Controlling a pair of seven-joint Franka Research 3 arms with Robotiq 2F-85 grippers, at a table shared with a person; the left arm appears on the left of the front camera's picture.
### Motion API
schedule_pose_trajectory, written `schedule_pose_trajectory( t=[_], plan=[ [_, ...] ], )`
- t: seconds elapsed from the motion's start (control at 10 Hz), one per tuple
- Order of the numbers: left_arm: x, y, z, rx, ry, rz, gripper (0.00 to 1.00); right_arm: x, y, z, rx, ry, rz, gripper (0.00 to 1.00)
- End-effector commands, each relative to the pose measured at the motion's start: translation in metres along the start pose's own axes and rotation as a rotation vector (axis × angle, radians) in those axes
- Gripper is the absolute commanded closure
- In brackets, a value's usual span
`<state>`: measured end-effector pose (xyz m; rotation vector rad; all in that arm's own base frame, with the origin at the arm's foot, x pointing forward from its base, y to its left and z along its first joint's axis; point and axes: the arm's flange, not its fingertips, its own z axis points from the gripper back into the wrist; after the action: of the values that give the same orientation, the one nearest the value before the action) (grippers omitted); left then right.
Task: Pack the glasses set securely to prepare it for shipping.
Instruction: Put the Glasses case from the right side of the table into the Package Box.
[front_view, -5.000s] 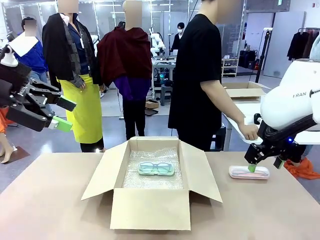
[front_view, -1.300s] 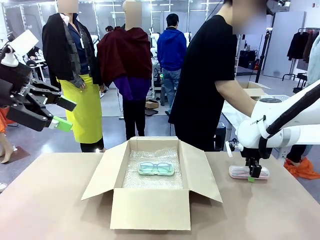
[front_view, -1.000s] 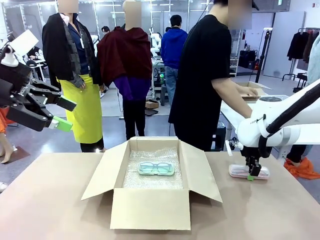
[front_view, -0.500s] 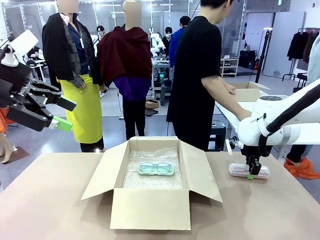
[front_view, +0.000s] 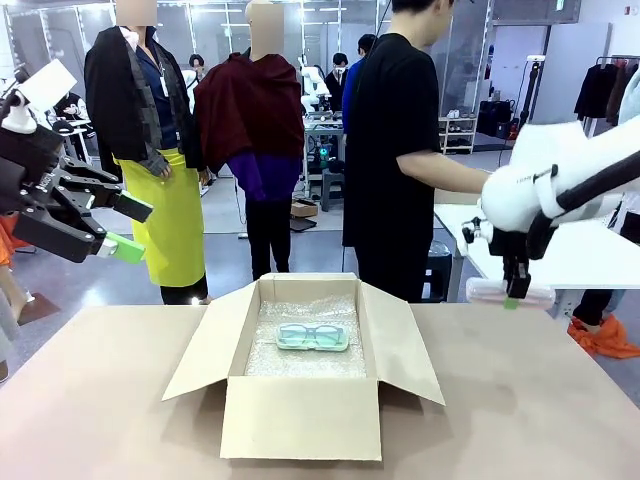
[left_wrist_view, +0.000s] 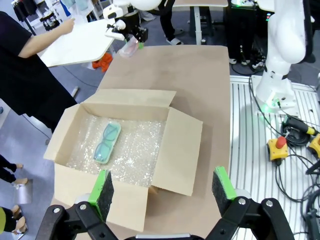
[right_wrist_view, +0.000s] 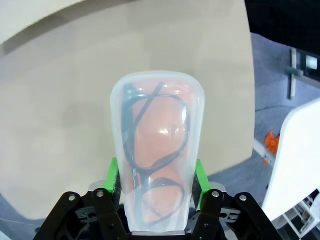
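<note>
The right gripper (right_wrist_view: 156, 176) is squeezed onto the pale pink flat pack of glasses (right_wrist_view: 157, 125), up in the air right of the open brown cardboard box (front_view: 300, 420). The left gripper (left_wrist_view: 162, 187) is wide open and holds nothing, high up left of the box. The mint-green flat pack of glasses (front_view: 312, 338) lies inside the box

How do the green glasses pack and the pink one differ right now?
The mint-green pack lies flat on bubble wrap inside the open cardboard box; the pale pink pack is held in the air by the right gripper. Colours differ: green versus pink. Both are small rounded packs showing eyeglasses.
</note>
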<state>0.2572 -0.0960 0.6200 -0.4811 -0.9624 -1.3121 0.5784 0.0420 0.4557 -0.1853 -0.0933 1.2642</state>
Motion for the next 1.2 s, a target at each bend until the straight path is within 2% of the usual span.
schedule_pose_trajectory(
  t=[0.0, 0.3, 0.6, 0.8, 0.9, 1.1],
  plan=[
    [0.000, 0.000, 0.001, -0.020, -0.015, -0.018, 0.00, 0.023, -0.001, 0.018, -0.004, 0.060, -0.038, 0.81],
    [0.000, 0.000, 0.001, -0.020, -0.015, -0.018, 0.00, 0.060, 0.026, 0.056, 0.021, 0.062, -0.020, 0.81],
    [0.000, 0.000, 0.001, -0.020, -0.015, -0.018, 0.00, 0.153, 0.086, 0.096, 0.036, 0.026, 0.011, 0.81],
    [0.000, 0.000, 0.001, -0.020, -0.015, -0.018, 0.00, 0.213, 0.120, 0.100, 0.041, -0.027, 0.038, 0.81],
    [0.000, 0.000, 0.001, -0.020, -0.015, -0.018, 0.00, 0.242, 0.140, 0.096, 0.044, -0.021, 0.018, 0.81],
    [0.000, 0.000, 0.001, -0.020, -0.015, -0.018, 0.00, 0.280, 0.176, 0.074, 0.040, -0.026, 0.074, 0.81]
  ],
)
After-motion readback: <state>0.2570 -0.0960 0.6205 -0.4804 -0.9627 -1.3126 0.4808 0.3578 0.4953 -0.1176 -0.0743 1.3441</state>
